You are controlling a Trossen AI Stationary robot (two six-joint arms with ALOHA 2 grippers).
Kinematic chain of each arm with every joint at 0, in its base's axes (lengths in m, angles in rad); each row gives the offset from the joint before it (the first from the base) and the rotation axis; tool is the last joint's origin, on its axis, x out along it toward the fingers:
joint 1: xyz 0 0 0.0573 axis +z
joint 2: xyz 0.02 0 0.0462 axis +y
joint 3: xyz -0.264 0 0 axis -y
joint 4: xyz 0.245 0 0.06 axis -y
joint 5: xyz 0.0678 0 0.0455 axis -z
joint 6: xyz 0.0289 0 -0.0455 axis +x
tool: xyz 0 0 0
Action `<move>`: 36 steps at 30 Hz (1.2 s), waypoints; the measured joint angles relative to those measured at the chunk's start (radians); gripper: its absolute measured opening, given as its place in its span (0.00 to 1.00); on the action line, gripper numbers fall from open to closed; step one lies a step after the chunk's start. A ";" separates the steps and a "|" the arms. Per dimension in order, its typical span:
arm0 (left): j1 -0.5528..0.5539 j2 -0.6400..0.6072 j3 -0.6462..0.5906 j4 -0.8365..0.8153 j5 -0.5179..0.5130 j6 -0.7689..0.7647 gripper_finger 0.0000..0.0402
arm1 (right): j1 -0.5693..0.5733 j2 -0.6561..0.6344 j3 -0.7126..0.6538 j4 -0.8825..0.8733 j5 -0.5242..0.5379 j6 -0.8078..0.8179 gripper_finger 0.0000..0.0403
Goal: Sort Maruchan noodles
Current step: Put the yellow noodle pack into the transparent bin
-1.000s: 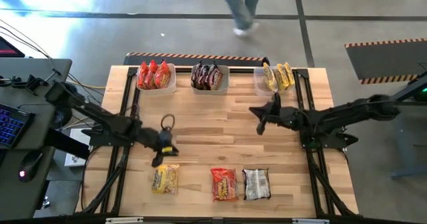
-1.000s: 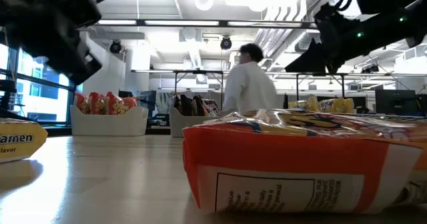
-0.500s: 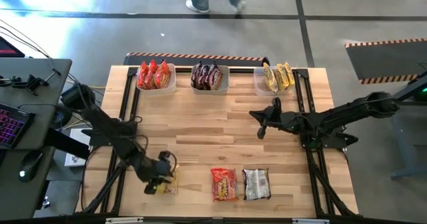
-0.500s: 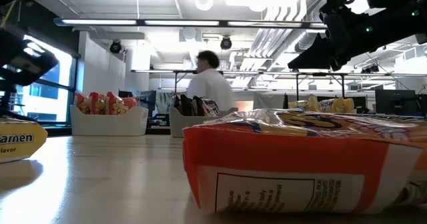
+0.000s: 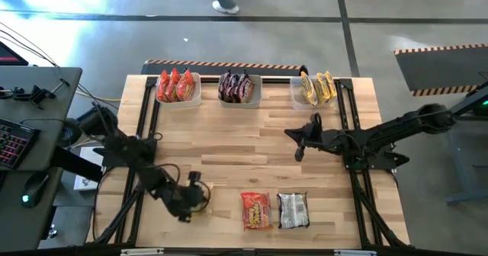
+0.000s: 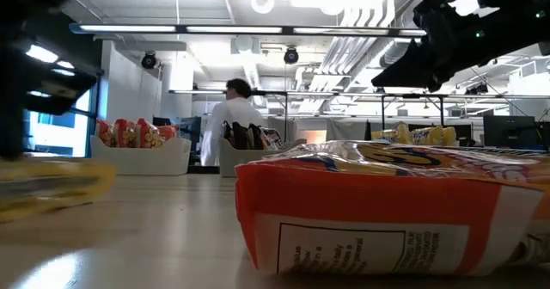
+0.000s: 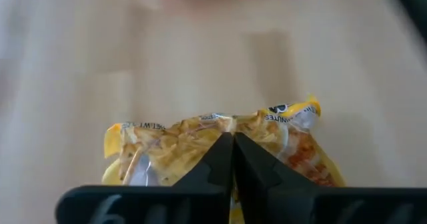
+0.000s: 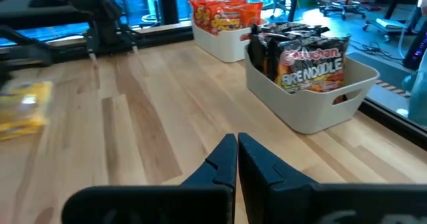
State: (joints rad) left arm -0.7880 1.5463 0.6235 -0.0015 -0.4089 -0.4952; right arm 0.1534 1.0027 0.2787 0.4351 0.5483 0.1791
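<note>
Left gripper [image 7: 233, 144] on yellow packet [image 7: 200, 141]

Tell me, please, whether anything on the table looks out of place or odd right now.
Nothing is spilled or damaged. Three packets lie outside the bins: the red packet, the silver packet, and the yellow packet, pinched in the shut left tool.

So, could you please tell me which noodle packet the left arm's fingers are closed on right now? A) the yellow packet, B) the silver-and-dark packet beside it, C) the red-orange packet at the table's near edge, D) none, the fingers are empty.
A: the left wrist view shows the left gripper with its fingers pinched shut on the yellow packet, while the red-orange packet and the silver-and-dark packet lie untouched on the table.
</note>
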 joint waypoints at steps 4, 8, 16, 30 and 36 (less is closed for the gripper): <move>0.077 0.001 -0.006 -0.013 -0.095 0.008 0.01 | 0.033 0.000 0.000 0.004 -0.001 0.003 0.00; 0.166 0.003 -0.010 -0.007 -0.208 0.051 0.00 | 0.063 0.000 0.000 0.009 -0.002 0.005 0.00; 0.182 -0.054 0.028 0.064 -0.165 0.235 0.02 | 0.125 0.000 0.000 0.013 0.014 0.029 0.00; -0.037 0.031 0.078 -0.221 -0.170 -0.164 0.34 | 0.175 0.000 0.001 0.024 0.089 0.037 0.00; -0.017 0.160 0.084 -0.145 -0.215 -0.089 0.44 | 0.175 0.006 0.001 0.034 0.088 0.049 0.00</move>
State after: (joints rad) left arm -0.8051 1.7062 0.7077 -0.1466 -0.6235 -0.5845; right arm 0.3283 1.0091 0.2794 0.4696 0.6365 0.2280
